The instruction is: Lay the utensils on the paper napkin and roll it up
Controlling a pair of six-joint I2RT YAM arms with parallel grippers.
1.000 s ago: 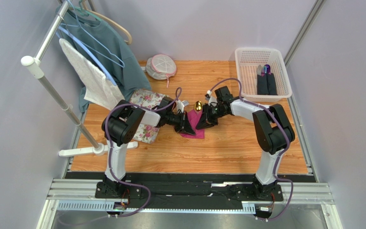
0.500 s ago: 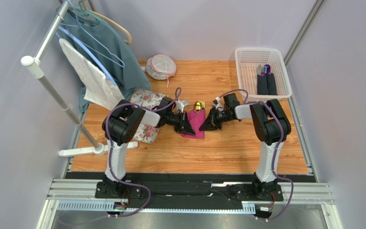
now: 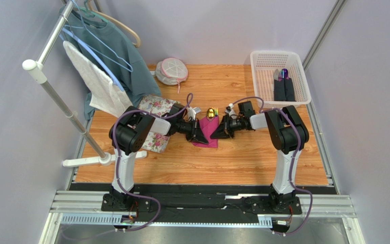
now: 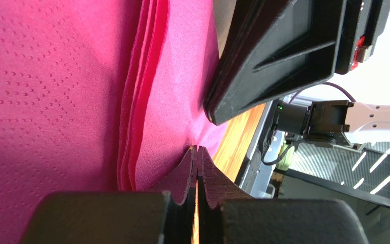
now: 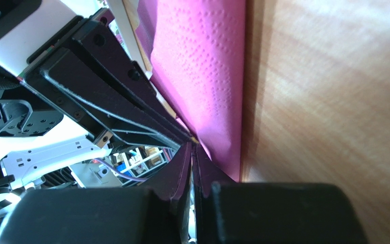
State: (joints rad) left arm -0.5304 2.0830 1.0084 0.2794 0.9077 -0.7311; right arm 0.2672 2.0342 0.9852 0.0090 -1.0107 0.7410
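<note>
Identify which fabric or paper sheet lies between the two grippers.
The magenta paper napkin, with gold utensils on it; the floral cloth lies further left, the white towel hangs.

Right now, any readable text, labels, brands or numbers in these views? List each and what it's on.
None readable in any view.
paper napkin: plain embossed pink, no print.
white basket: no label visible.
floral cloth: flower pattern only, no words.
Background behind the wrist views: too blurred to read anything.
</note>
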